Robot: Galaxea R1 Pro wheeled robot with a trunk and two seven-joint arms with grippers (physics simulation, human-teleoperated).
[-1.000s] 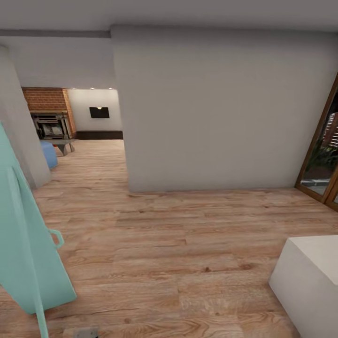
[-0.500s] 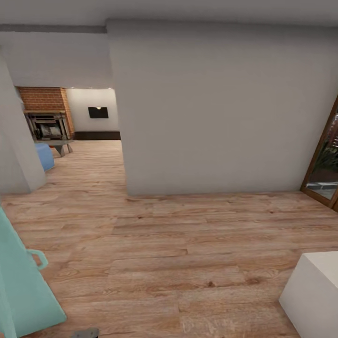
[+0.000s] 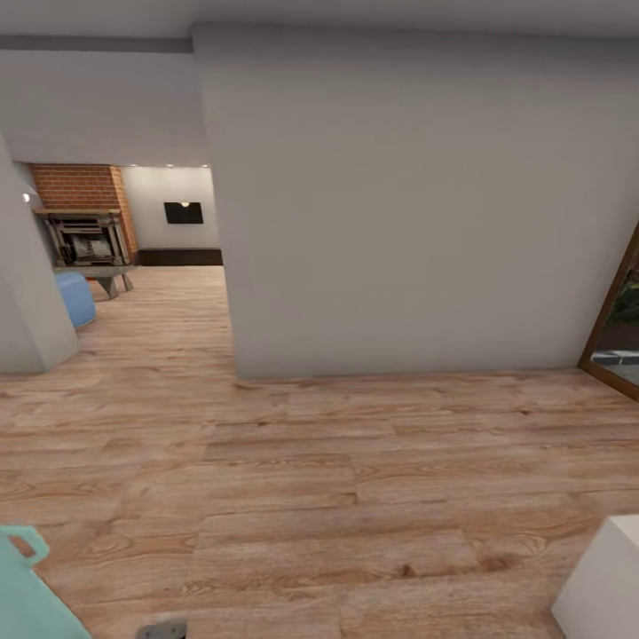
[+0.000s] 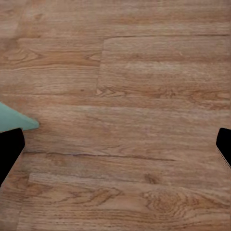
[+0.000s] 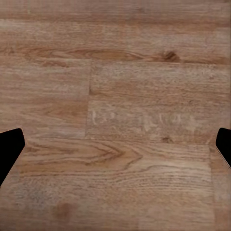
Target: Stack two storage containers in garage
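Observation:
The two storage containers and the garage are out of view. Light wood-plank floor lies ahead in the head view. My left gripper is open over bare planks, its black fingertips wide apart with nothing between them. My right gripper is open too, over the same flooring, its fingertips spread and empty. Through an opening at the far left I see a room with a brick fireplace and a blue seat.
A broad white wall stands straight ahead, its corner at the opening. A teal panel with a handle sits at the lower left, a white box at the lower right. A wood-framed glass door is at the right.
The whole head view has shifted: the camera moved forward. The teal panel and the white box now sit lower and nearer the picture's corners, and the wall looks closer.

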